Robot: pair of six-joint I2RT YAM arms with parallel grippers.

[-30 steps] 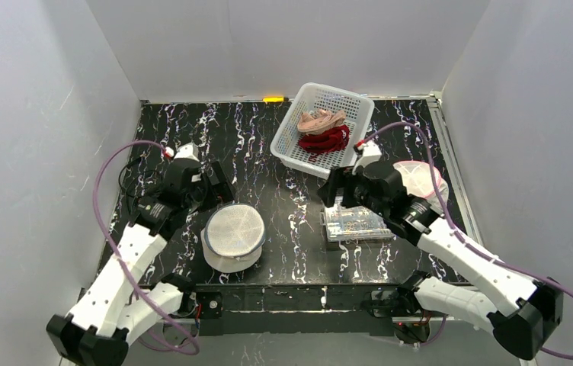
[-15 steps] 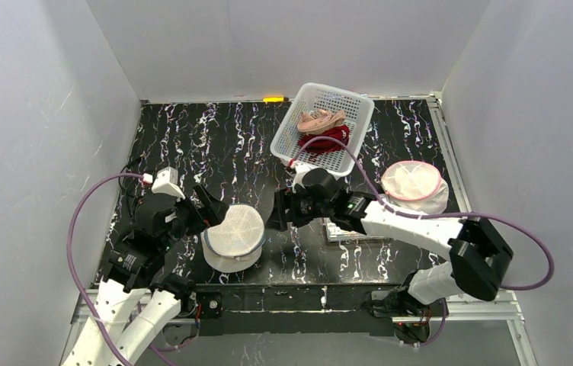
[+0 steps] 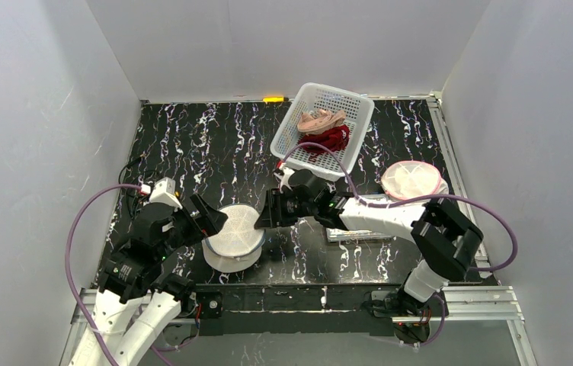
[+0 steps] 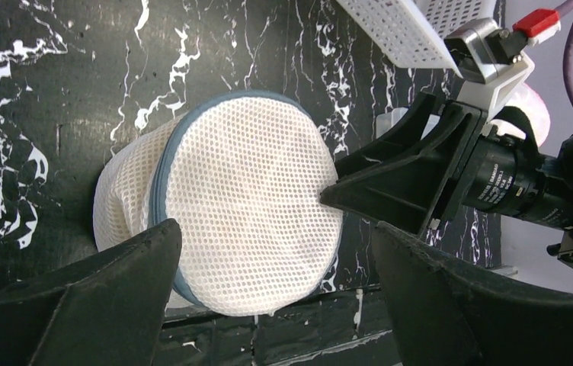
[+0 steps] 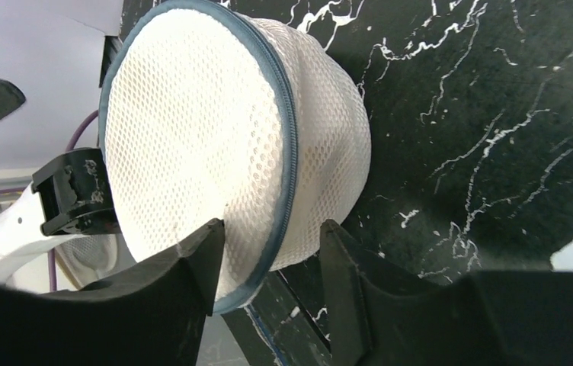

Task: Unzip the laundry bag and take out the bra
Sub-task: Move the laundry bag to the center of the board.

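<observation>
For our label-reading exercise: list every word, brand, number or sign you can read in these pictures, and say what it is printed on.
Small white print on the black arm housing behind the right pincer: too blurred to read.
Laundry bag, basket, table: no text visible.

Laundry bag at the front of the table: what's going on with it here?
Both arms are at the white mesh laundry bag. The left gripper is open, with its fingers on either side of the bag. The right gripper, now closing, has its fingers straddling the blue zip rim on the opposite side. The bag looks zipped shut, and nothing has been removed yet.
</observation>
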